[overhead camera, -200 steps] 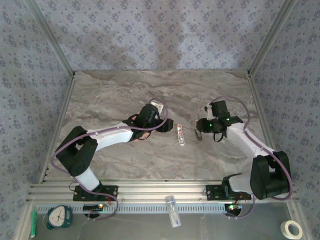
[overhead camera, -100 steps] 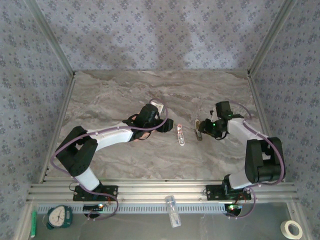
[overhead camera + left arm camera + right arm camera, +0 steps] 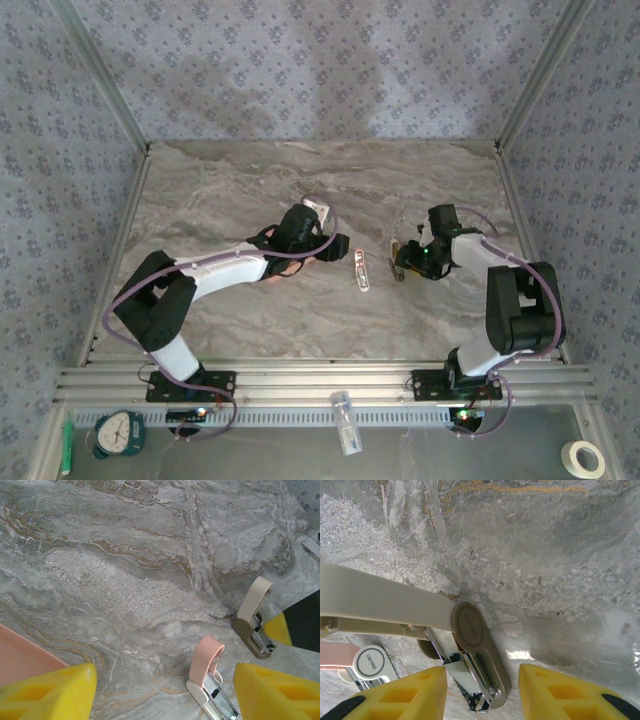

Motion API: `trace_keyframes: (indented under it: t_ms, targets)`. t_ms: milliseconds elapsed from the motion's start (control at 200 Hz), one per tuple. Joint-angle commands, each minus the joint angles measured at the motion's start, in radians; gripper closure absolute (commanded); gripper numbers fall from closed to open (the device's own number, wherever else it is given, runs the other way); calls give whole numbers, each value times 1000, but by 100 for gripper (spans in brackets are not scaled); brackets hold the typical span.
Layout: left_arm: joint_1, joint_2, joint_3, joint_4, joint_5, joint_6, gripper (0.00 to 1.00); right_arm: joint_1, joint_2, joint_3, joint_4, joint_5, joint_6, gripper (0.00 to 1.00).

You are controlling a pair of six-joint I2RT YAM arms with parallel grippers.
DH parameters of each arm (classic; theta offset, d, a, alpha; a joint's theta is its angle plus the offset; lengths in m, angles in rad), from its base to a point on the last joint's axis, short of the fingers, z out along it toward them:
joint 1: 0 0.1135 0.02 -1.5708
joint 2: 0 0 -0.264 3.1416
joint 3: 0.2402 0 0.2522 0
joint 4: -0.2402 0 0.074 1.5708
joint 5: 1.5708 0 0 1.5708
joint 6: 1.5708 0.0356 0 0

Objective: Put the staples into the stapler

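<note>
Two grippers face each other across the middle of the table (image 3: 250, 190). On the right gripper (image 3: 482, 680) we log the yellow fingers (image 3: 395, 695) parted, one on either side of the brown base of a beige stapler (image 3: 469, 627). A sliver of table shows between that base and one finger, so we record it as released, grasping nothing. The beige stapler is hinged wide, its cream arm lifted and its metal channel exposed.

On the left gripper (image 3: 165, 680) the fingers are well parted with nothing clamped between them, raised over the marble.

The stapler (image 3: 207, 677), pale pink and white, lies on the table just right of the left gripper's fingers. Its pink arm is raised off the white base and the channel is showing. From the top view we place it between the two grippers, just left of the beige stapler and apart from it.

A salmon-pink tray (image 3: 20, 655) sits beside the left gripper, on its near-left side, partly under the arm.

Along the near edge we note a small clock (image 3: 118, 432) at left and a tape roll (image 3: 585, 458) at right.
</note>
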Motion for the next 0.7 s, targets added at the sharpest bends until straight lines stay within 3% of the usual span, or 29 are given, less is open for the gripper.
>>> trace_keyframes:
  t_ms: [0, 695]
  targets:
    - [-10, 13, 33, -6, 14, 20, 28, -6, 17, 34, 2, -18, -5, 56]
    - [-10, 13, 27, -7, 17, 21, 28, -7, 33, 27, -46, 12, -21, 63]
